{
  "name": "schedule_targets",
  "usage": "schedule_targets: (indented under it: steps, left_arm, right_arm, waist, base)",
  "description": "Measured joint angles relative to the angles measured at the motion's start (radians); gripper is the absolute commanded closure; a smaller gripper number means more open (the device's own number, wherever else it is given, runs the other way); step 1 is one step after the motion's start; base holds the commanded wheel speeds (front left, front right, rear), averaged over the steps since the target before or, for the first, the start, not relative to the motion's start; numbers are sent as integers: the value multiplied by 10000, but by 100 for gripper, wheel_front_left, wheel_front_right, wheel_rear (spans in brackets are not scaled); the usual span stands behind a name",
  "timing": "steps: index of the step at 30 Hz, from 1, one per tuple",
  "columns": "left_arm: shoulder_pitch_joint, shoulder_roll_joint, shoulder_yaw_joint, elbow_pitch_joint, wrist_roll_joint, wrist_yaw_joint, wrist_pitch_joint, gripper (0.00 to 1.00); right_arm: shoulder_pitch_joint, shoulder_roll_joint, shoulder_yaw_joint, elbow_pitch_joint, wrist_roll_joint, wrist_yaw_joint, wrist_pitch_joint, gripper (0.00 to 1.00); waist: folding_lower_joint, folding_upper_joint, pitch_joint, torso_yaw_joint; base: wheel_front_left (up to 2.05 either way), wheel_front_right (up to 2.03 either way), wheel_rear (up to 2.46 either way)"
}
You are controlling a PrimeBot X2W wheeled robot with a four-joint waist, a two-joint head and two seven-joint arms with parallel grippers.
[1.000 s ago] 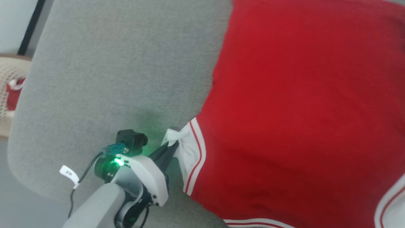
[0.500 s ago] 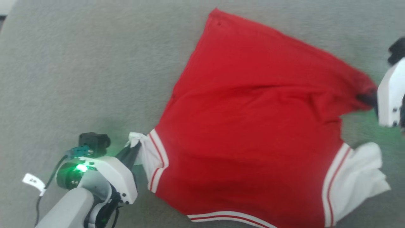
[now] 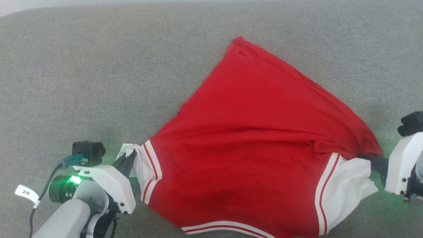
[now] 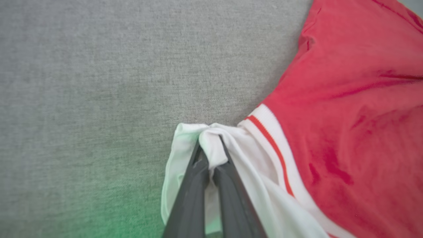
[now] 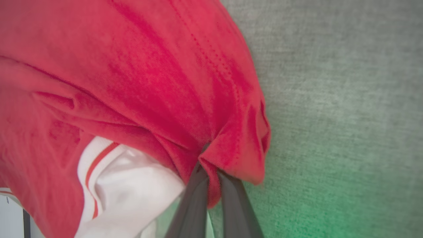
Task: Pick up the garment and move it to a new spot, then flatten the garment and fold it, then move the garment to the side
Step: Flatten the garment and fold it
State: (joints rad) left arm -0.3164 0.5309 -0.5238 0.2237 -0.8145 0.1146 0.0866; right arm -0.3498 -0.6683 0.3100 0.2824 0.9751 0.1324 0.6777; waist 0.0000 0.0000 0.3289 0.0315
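Observation:
The garment (image 3: 257, 148) is a red shirt with white sleeves and striped trim, spread plain side up on the grey surface. My left gripper (image 3: 129, 158) at the lower left is shut on the white left sleeve (image 4: 211, 145), with cloth bunched between its dark fingers (image 4: 195, 185). At the right edge, my right gripper (image 3: 371, 160) is shut on a red corner of the garment (image 5: 228, 155), just above the loose white right sleeve (image 3: 347, 185). In the right wrist view its dark fingers (image 5: 195, 198) pinch a red fold. The chest lettering is hidden underneath.
Grey fabric surface (image 3: 99, 82) stretches all around the garment, with open room to the left and behind it. A pale strip (image 3: 19, 6) shows beyond its far left edge. Green light from the wrists tints the cloth near both grippers.
The head camera has swung, so the whole picture shifted. The right gripper has come into view and has drawn the red corner down toward the white sleeve. The left grip on the sleeve is unchanged.

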Motion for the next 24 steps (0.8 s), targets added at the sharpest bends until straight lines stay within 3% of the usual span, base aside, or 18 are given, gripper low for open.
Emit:
schedule_targets:
  steps: [5, 6, 7, 8, 14, 24]
  left_arm:
    - [49, 15, 42, 59, -84, -23, -54, 100]
    - [49, 21, 48, 63, -86, -38, -65, 100]
    - [49, 19, 50, 69, -90, -48, -86, 100]
    - [49, 21, 50, 71, -107, -52, -90, 100]
    - [60, 50, 44, 65, -119, -92, -96, 100]
    - [199, -121, -117, -58, -138, -84, -194, 100]
  right_arm:
    - [376, 1016, -765, 525, -474, 12, -550, 100]
    - [385, 1152, -859, 593, -508, 12, -619, 60]
    - [389, 1210, -871, 575, -614, 10, -665, 10]
    - [411, 1223, -861, 487, -709, 4, -669, 0]
    - [848, 1244, -1087, -533, -1074, 33, -662, 0]
    - [1039, 1160, -2217, -3528, -1987, -15, -127, 0]
  waist:
    - [0, 0, -21, -40]
    - [1, 0, -23, -46]
    - [0, 0, -28, -47]
    - [0, 0, -33, -51]
    - [0, 0, -136, -32]
    - [0, 0, -197, 382]
  base:
    - [0, 0, 0]
    - [0, 0, 0]
    - [0, 0, 0]
    - [0, 0, 0]
    - [0, 0, 0]
    - [0, 0, 0]
